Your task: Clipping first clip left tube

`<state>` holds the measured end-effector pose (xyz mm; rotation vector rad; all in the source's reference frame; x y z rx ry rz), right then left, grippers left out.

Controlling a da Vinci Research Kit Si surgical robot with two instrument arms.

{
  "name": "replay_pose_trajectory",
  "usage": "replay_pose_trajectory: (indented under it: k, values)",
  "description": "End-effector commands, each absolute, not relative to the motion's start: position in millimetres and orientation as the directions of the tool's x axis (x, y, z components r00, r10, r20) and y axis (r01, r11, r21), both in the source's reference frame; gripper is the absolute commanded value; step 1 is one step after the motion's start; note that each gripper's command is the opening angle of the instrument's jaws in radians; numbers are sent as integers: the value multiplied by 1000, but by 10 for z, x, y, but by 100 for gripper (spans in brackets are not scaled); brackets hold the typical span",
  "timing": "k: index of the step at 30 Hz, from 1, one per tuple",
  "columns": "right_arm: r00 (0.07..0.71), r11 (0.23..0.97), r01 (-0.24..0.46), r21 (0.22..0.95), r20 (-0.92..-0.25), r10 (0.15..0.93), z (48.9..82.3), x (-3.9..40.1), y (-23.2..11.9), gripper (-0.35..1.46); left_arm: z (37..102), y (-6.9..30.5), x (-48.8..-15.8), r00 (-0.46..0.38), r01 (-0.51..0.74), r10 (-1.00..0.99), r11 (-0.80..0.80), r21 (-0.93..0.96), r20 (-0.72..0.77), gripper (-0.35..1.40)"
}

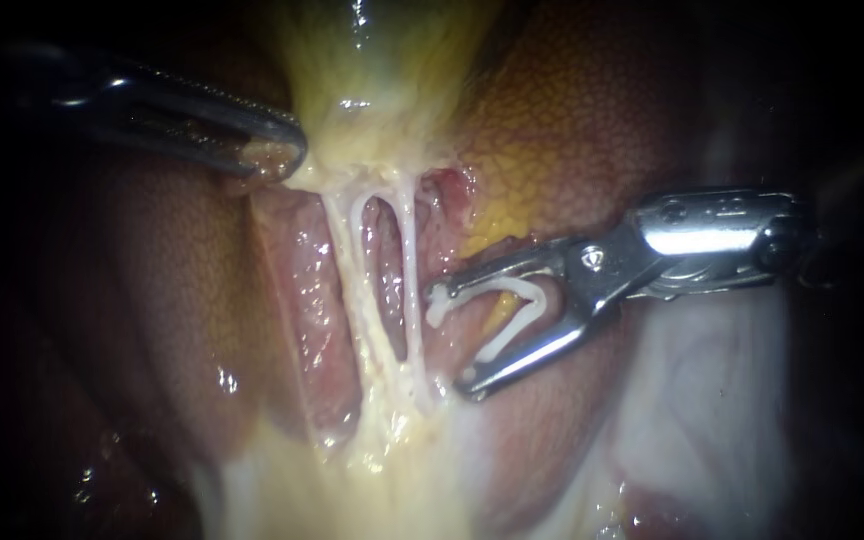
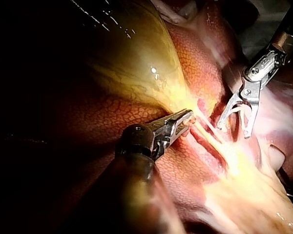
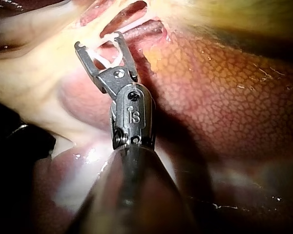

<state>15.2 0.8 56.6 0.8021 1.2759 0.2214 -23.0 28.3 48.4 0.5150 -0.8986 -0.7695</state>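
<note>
Pale left tube (image 1: 347,262) stands bare, just beyond the right tube (image 1: 410,270); right instrument (image 1: 450,342) cradles an open clip (image 1: 512,312) in spread jaws (likely to snag the nearer tube instead), while left instrument (image 1: 287,150) clenches yellow tissue (image 1: 372,90)

Only a stamped mark (image 3: 134,115) — on the right instrument (image 3: 100,44).

Darkness swallows the left instrument's (image 1: 274,150) shaft at the endoscope view's edge. The gallbladder (image 1: 382,60) runs off the top. The left tube (image 1: 352,290) and right tube (image 1: 410,270) vanish below under yellow tissue (image 1: 392,430); whether the right instrument's (image 1: 450,342) clip (image 1: 517,322) touches either is unclear.
</note>
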Motion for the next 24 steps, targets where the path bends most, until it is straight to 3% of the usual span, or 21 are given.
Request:
replay_pose_trajectory:
  k: [1, 11, 24]
  values:
    - [312, 716, 274, 642, -764, 565, 567, 153, 7, 52, 484, 283, -230, 392, 372, -774, 628, 684, 497, -35]
    - [305, 715, 278, 642, -765, 568, 564, 166, 2, 52, 484, 283, -230, 392, 372, -774, 628, 684, 497, -35]
    - [309, 723, 282, 631, -773, 554, 588, 182, -13, 53, 484, 283, -230, 392, 372, -774, 628, 684, 497, -35]
